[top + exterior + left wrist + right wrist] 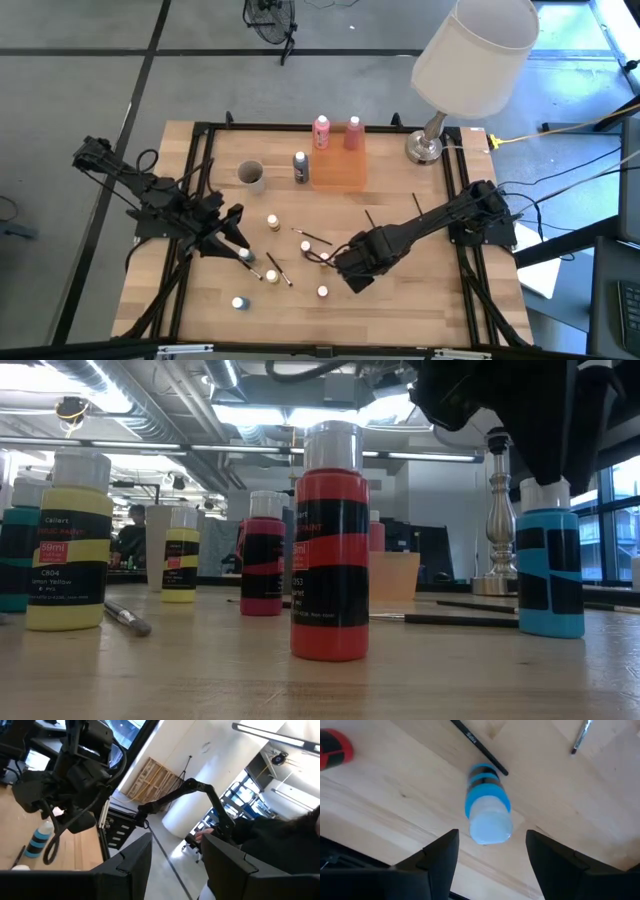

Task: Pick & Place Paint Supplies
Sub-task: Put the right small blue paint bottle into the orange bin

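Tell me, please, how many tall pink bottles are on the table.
2. One pink bottle and a second pink bottle stand side by side at the far edge of the orange tray. The right arm covers part of the table, so another could be hidden.

The centre of the table [400, 300] is scattered with small upright paint bottles [272, 221] and loose brushes [277, 270], with wide stretches of bare wood between them. At twelve o'clock, passage is blocked by an orange tray [338, 168], two pink bottles [321, 133] and a cup [250, 174]; at one o'clock, by the lamp [470, 60]. Bare wood is found at five o'clock.
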